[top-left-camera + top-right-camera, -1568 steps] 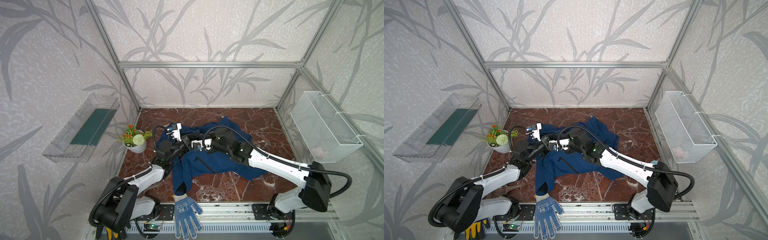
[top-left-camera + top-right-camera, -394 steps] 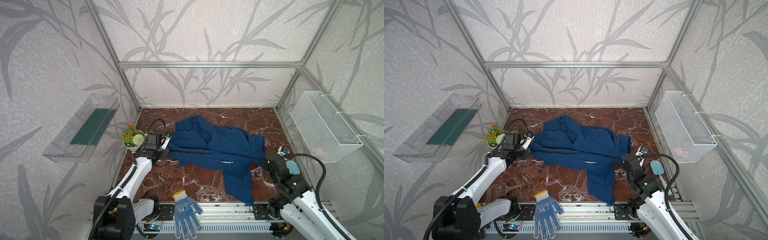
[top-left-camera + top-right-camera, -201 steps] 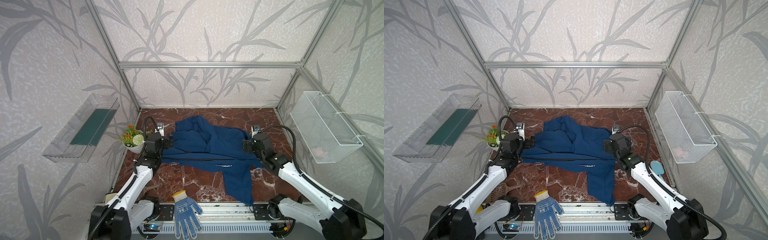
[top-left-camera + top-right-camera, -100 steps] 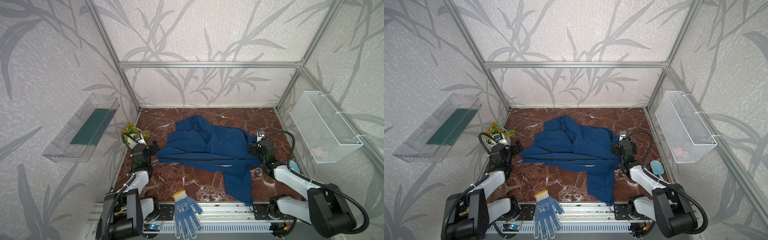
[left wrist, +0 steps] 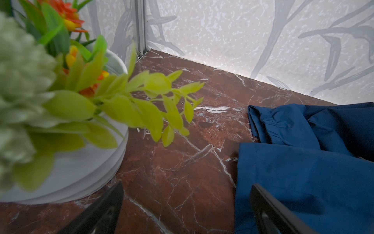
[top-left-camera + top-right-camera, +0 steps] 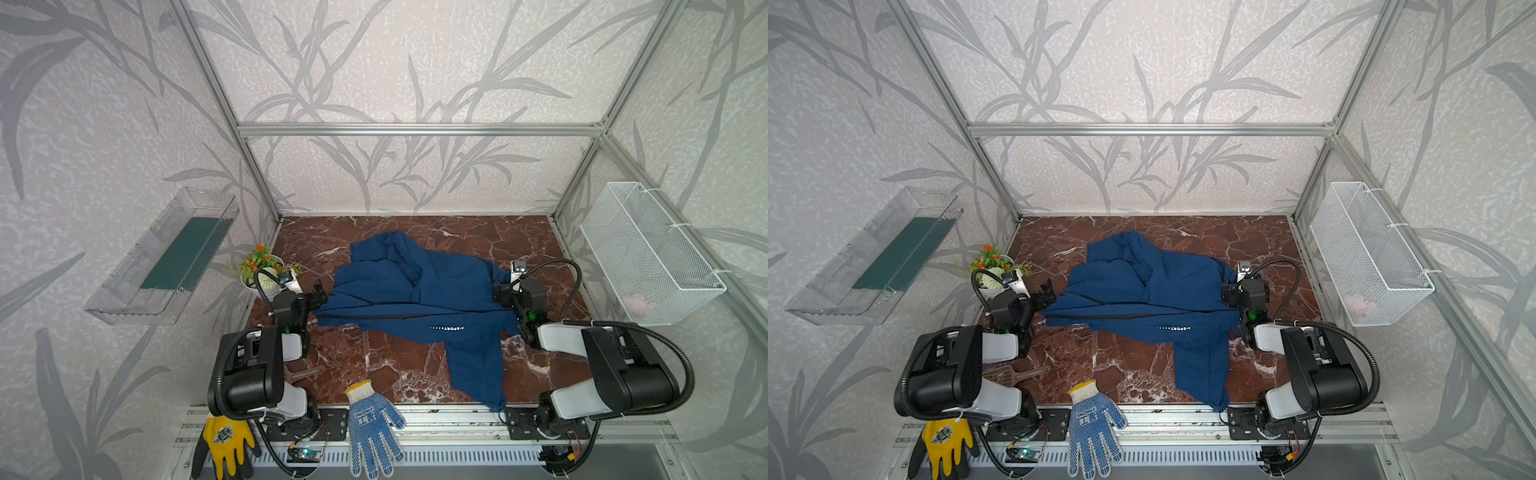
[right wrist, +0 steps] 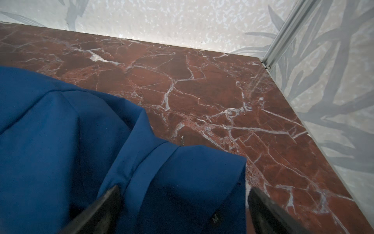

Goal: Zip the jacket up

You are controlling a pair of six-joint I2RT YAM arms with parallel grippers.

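- both grippers still by the jacket's ends since a second ago; jacket (image 6: 407, 299) unchanged, spread flat on the counter (image 6: 457, 232).
- left tool (image 6: 318, 291), right tool (image 6: 500, 297) gape wide at its two ends, empty (probably let go after tensioning; zipper (image 6: 374, 317) looks closed).

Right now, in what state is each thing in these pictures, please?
jacket: spread flat on the table, held by nothing; front zipper looks closed.
left gripper: open, holding nothing, at the jacket's edge.
right gripper: open, fingers on either side of the jacket's edge.
flower pot: upright.
dotted glove: lying flat at the front edge.
yellow glove: lying flat too.
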